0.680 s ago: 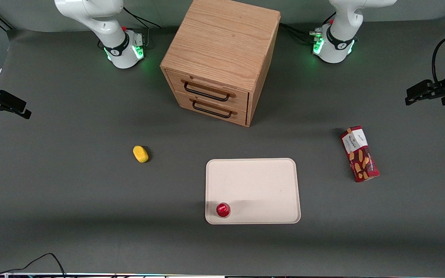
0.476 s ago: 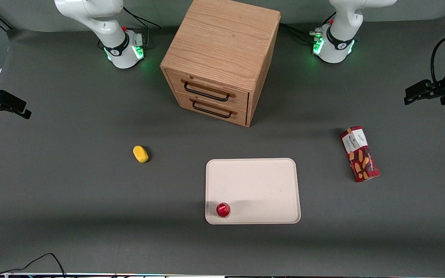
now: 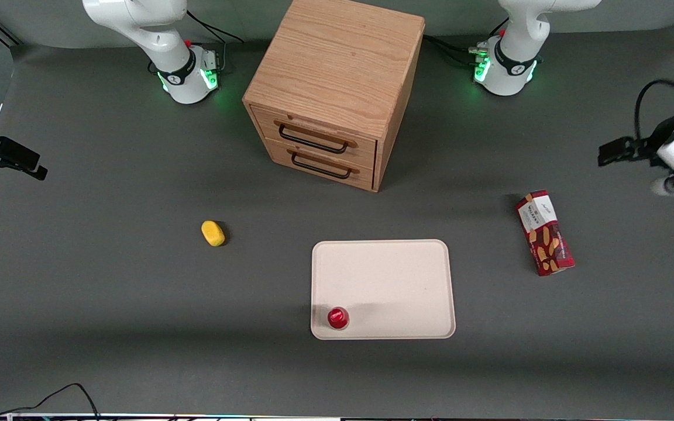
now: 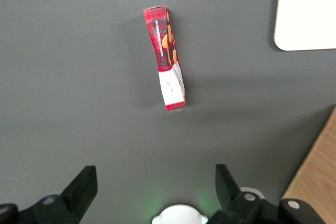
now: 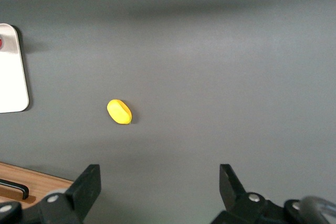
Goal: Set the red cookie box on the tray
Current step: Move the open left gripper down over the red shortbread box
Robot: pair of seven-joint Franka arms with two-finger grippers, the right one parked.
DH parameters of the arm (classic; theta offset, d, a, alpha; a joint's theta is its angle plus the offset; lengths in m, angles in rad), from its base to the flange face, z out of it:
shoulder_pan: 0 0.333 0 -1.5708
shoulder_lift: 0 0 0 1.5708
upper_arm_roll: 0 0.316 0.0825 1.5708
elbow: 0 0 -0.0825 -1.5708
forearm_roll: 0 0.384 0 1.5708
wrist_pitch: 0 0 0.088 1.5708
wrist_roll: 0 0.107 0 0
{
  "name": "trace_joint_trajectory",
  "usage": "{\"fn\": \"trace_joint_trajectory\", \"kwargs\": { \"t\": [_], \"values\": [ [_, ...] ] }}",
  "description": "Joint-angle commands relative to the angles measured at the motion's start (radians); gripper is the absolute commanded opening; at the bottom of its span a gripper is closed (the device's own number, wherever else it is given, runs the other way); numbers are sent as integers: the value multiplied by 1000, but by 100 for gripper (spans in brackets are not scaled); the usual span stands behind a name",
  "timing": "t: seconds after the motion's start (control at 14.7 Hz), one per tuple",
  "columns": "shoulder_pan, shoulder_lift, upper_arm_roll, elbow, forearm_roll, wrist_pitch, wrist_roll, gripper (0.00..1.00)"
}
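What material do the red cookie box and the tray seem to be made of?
Red cookie box: likely printed cardboard, with sharp folded edges and a tartan print.
Tray: probably matte plastic or a similar molded material; cream, smooth, with rounded corners and a low rim.
The tool hangs open above the table, apart from the box.

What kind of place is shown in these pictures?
Probably a robot lab test bench: a grey-covered table with arm bases fixed to it and a few props, a wooden drawer cabinet, tray and red cookie box. The gripper hangs open above the box.
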Motion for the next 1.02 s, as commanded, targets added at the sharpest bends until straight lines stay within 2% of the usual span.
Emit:
{"fn": "trace_joint_trajectory", "kwargs": {
  "t": [0.0,0.14,0.34,0.54,0.82,0.88,0.95],
  "values": [
    [4,11,12,-209,12,244,-65,100],
    [8,81,13,-267,-8,378,-87,100],
    [4,194,13,-273,-85,508,-85,100],
    [3,270,13,-300,-88,657,-81,100],
    [0,307,12,-360,-91,793,-78,99],
    [0,311,12,-372,-91,824,-76,94],
    [0,319,12,-377,-91,837,-75,82]
  ]
}}
